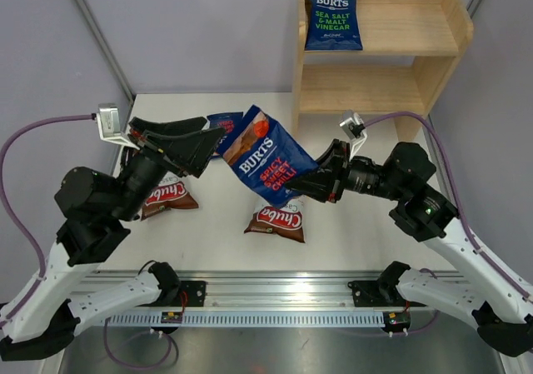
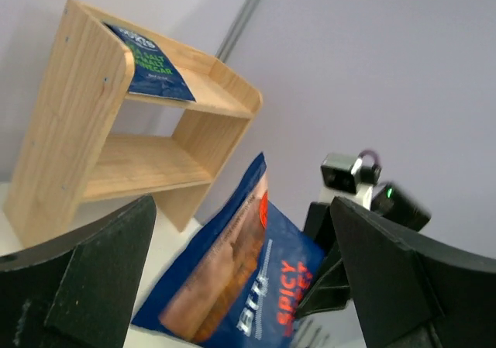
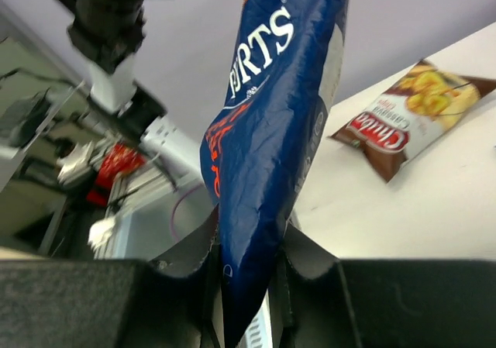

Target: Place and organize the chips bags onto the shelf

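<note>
My right gripper [image 1: 312, 182] is shut on the lower end of a dark blue BURTS "Spicy Sweet Chilli" bag [image 1: 266, 162] and holds it tilted in the air above the table; it also shows in the right wrist view [image 3: 271, 108]. My left gripper [image 1: 208, 141] is open, its fingers spread beside the bag's left edge, with the bag [image 2: 248, 286] seen between them. The wooden shelf [image 1: 379, 91] stands at the back right. A BURTS sea salt bag [image 1: 333, 20] stands at the left of its top tier. Two Chuba bags [image 1: 277, 221] [image 1: 166, 195] lie on the table.
A third BURTS bag [image 1: 223, 122] lies on the table behind the held one, partly hidden. The shelf's lower tier [image 2: 132, 166] holds nothing. A Chuba bag [image 3: 403, 119] lies flat in the right wrist view. Grey walls enclose the table.
</note>
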Action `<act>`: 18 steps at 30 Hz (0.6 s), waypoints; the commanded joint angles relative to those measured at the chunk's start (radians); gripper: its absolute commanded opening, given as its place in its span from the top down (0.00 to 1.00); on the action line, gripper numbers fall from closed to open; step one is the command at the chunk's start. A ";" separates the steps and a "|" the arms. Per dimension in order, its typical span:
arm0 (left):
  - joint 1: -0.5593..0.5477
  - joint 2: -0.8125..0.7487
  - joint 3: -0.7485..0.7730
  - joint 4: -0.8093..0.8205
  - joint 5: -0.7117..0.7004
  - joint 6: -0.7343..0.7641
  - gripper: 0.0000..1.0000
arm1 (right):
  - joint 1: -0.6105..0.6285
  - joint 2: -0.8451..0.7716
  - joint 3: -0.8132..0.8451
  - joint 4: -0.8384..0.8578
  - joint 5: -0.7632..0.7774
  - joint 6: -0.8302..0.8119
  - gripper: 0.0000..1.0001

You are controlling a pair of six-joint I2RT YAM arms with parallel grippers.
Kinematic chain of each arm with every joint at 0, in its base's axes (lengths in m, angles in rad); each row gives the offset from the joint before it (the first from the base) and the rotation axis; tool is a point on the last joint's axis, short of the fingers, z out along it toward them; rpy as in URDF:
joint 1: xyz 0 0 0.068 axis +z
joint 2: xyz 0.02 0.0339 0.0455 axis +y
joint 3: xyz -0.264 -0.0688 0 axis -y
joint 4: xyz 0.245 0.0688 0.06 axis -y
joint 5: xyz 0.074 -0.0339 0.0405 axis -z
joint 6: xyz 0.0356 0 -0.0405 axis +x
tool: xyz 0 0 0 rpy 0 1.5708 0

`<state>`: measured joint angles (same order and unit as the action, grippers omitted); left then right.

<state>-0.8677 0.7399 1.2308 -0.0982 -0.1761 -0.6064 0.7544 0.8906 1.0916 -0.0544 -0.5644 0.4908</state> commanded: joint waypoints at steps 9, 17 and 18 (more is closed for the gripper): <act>0.038 0.090 0.113 -0.385 0.593 0.352 0.04 | -0.006 -0.033 0.191 -0.456 -0.250 -0.251 0.89; 0.058 0.112 0.045 -0.229 0.826 0.249 0.68 | -0.006 -0.038 0.186 -0.461 -0.273 -0.270 0.88; 0.065 0.099 0.035 -0.230 0.831 0.247 0.86 | -0.006 -0.044 0.186 -0.467 -0.267 -0.274 0.88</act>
<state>-0.8196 0.8642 1.2762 -0.4149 0.5205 -0.3447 0.7525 0.8680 1.2449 -0.5270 -0.8143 0.2462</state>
